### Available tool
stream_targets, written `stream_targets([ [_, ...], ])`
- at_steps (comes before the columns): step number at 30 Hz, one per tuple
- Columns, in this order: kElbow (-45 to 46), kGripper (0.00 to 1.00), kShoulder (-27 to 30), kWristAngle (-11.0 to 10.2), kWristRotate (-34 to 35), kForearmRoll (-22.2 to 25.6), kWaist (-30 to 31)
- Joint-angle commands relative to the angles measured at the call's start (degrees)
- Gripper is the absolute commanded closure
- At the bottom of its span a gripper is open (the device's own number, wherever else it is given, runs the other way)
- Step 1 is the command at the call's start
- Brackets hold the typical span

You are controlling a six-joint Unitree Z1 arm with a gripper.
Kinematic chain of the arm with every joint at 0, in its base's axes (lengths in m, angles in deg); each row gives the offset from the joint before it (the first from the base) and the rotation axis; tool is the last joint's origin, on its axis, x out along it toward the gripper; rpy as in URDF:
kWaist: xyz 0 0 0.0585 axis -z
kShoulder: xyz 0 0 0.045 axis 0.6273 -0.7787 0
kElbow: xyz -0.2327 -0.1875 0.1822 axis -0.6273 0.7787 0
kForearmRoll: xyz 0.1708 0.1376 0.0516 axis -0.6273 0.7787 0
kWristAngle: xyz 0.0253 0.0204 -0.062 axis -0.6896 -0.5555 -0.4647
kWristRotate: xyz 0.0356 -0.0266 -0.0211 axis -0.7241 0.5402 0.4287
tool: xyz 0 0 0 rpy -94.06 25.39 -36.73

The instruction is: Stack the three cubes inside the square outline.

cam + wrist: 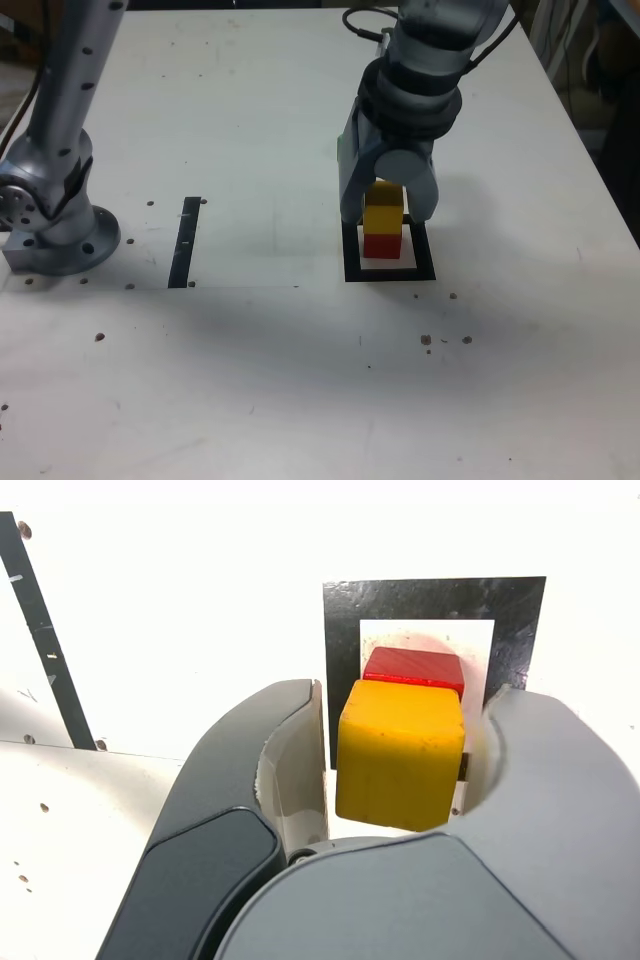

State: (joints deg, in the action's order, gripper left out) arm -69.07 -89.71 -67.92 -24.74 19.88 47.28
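Observation:
The yellow cube (383,217) (400,755) rests on the red cube (381,245) (415,667), and the pair stands inside the square outline (350,268) (430,600). My gripper (388,212) (405,695) reaches down over the stack with a finger on either side of the yellow cube. It is open a little. The wrist view shows a narrow gap between one finger (295,770) and the cube. A thin green sliver (341,148) shows behind the gripper in the exterior view, and I cannot tell if it is the green cube.
A thin black tape strip (185,243) (45,640) lies on the white table toward the exterior view's left. The arm's base (55,235) stands at the left edge. Small screw holes dot the table top.

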Motion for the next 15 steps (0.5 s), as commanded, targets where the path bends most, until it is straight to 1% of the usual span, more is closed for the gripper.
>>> stream_targets([
  [1,0.02,0.10,0.54,-0.34,-0.16,0.68,0.10],
  [3,0.20,0.03,0.76,-0.76,-0.16,0.96,0.10],
  [5,0.24,0.01,0.95,-1.17,-0.21,1.18,0.10],
  [11,-0.24,0.01,2.84,-1.92,-1.22,1.99,-0.14],
  [13,0.03,0.01,4.43,-2.27,-2.96,2.83,-1.08],
  [15,1.03,0.01,6.66,-2.80,-6.13,3.51,-3.06],
])
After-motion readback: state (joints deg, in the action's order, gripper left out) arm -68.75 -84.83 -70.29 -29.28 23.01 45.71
